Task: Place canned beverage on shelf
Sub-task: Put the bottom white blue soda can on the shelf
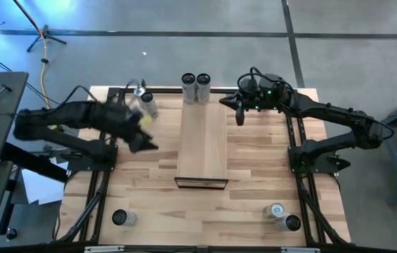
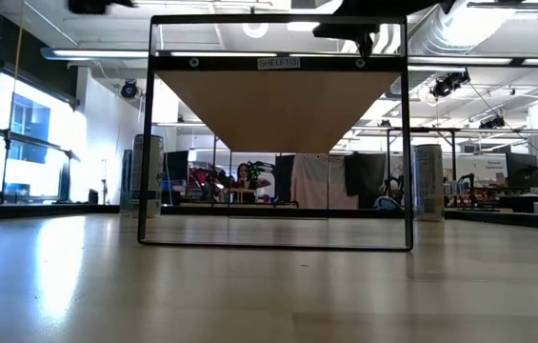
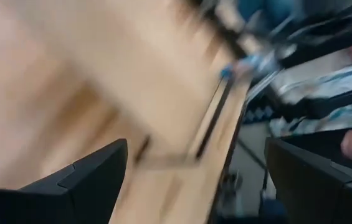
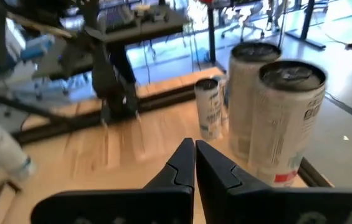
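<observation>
Overhead, a wide butcher-block bench [image 1: 254, 176] fills the view, w/ a black frame along its sides. Down its middle runs the shelf [image 1: 203, 144], a long narrow pale board raised off the bench; the low view shows it from underneath, held up in a thin black frame.

The left arm [image 1: 64, 119] reaches in from the left side, blurred. Its gripper [image 1: 142, 143] hangs over the bench just left of the shelf, fingers [image 3: 95, 171] spread wide apart, nothing between them. The right arm [image 1: 339, 123] comes in from the right side; its gripper [image 1: 239, 116] sits near the shelf's far right corner, fingers [image 4: 185, 165] pressed closed together, holding nothing.

Two tall cans [image 1: 196, 88] stand upright side by side at the far end of the shelf, touching or nearly so; the right wrist view shows them close ahead of the closed fingers. Two more cans are at the far left of the bench, near the left gripper; upright or tilted, can't tell. Near edge: one can [image 1: 121, 218] at left, approx. two cans [image 1: 282, 216] at right, well apart from the shelf.
</observation>
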Robot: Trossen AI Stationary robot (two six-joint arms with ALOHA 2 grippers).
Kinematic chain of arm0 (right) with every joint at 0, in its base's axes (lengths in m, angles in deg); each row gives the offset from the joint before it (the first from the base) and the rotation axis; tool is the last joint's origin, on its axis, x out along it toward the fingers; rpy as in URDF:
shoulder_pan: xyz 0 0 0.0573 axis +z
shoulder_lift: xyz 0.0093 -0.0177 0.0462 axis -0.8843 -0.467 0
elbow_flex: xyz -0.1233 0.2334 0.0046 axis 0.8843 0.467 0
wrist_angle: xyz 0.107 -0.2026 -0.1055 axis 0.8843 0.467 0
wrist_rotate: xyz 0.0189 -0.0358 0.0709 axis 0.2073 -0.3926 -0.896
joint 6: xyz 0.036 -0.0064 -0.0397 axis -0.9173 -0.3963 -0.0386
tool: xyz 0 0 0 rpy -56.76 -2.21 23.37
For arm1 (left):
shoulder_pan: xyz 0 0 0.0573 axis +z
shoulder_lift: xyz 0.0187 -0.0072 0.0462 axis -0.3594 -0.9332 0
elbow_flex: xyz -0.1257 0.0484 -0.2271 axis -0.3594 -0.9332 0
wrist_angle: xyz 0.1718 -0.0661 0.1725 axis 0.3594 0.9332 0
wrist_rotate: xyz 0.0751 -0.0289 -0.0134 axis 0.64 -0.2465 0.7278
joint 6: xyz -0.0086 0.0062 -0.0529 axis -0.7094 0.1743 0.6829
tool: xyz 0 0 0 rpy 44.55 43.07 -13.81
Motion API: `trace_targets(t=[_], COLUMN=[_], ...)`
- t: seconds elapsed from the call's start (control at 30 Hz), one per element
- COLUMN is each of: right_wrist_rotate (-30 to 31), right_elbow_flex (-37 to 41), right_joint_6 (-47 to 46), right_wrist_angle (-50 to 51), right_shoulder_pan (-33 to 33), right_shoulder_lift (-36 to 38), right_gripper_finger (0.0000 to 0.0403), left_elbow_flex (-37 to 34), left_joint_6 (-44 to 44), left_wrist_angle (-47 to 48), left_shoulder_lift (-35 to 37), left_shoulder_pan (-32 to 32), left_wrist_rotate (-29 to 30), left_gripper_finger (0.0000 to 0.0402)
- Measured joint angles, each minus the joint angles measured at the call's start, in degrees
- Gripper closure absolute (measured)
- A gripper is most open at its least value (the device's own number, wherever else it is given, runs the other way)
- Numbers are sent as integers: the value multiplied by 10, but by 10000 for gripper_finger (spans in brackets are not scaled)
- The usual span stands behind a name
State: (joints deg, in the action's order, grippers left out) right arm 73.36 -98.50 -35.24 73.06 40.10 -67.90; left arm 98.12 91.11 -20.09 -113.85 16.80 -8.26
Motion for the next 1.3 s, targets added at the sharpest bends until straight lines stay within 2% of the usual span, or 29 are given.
trace_targets(t=[0.13, 0.27, 0.43, 0.7, 0.8, 0.9, 1.17, 1.3], right_wrist_rotate=[-23, -40, -43, -42, -27, -9, -3, -3], right_elbow_flex=[0, 0, 0, 0, 0, 0, 0, 0], right_joint_6=[18, 13, 1, 1, 1, 2, 3, -3], right_wrist_angle=[23, 46, 77, 83, 84, 83, 83, 83], right_shoulder_pan=[0, 0, 0, 0, 0, 0, 0, 0], right_shoulder_lift=[0, 0, 0, 0, 0, 0, 0, 0], right_gripper_finger=[402, 402, 402, 402, 402, 402, 402, 402], left_elbow_flex=[22, 23, 22, 22, 22, 22, 22, 22], left_joint_6=[175, 313, 420, 565, 604, 604, 609, 603], left_wrist_angle=[81, 128, 141, 135, 128, 110, 100, 101], left_shoulder_lift=[-27, -64, -119, -192, -213, -230, -237, -250], left_shoulder_pan=[-134, -239, -347, -490, -523, -541, -543, -541], left_wrist_rotate=[42, 44, 17, 17, 20, 22, 46, 36], left_gripper_finger=[55, 55, 55, 55, 55, 55, 55, 55])
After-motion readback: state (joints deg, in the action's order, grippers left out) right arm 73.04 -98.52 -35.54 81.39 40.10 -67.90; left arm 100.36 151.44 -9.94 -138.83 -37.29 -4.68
